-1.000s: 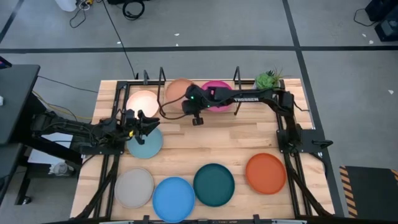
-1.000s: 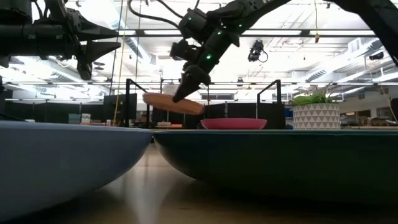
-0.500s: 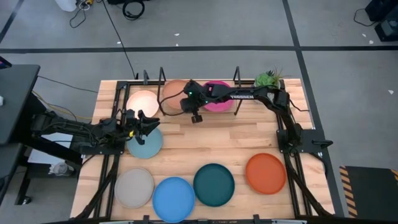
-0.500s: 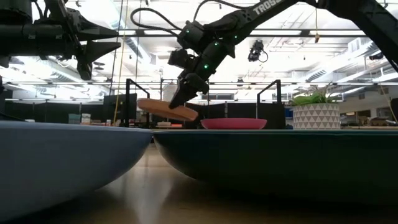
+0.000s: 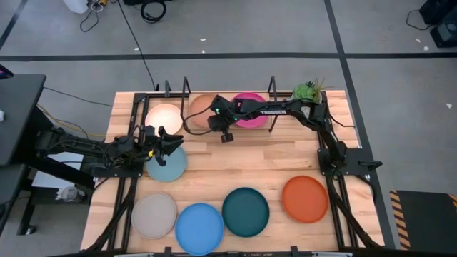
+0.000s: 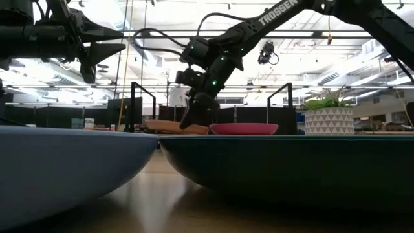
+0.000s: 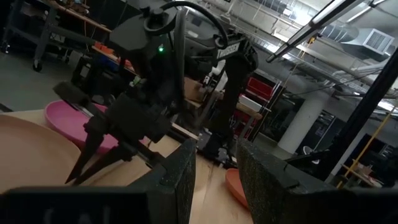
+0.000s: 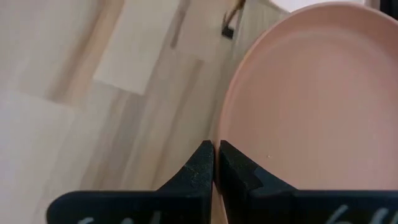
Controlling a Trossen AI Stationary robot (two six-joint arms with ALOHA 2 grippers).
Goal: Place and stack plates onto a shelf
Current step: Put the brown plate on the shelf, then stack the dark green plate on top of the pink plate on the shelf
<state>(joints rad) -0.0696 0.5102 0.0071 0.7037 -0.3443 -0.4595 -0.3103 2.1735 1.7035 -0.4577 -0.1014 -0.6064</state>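
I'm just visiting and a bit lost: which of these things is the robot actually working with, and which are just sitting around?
Part of the job:
- peach plate, gripped by the right pincer
- magenta plate
- cream plate
- other plates on the table
- shelf

Just sitting around:
- potted plant
- left pincer, waiting open

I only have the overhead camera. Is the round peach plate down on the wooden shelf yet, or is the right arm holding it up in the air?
Observer: From table height, the round matte peach plate lies level, at the same height as the round magenta plate beside it, so it looks set down.
Operator: Has the right gripper let go?
Observer: No. Its wrist camera shows the right gripper pinched shut on the plate's rim.
Operator: And the left gripper?
Observer: Its wrist camera shows the left gripper open, with nothing between its fingers.
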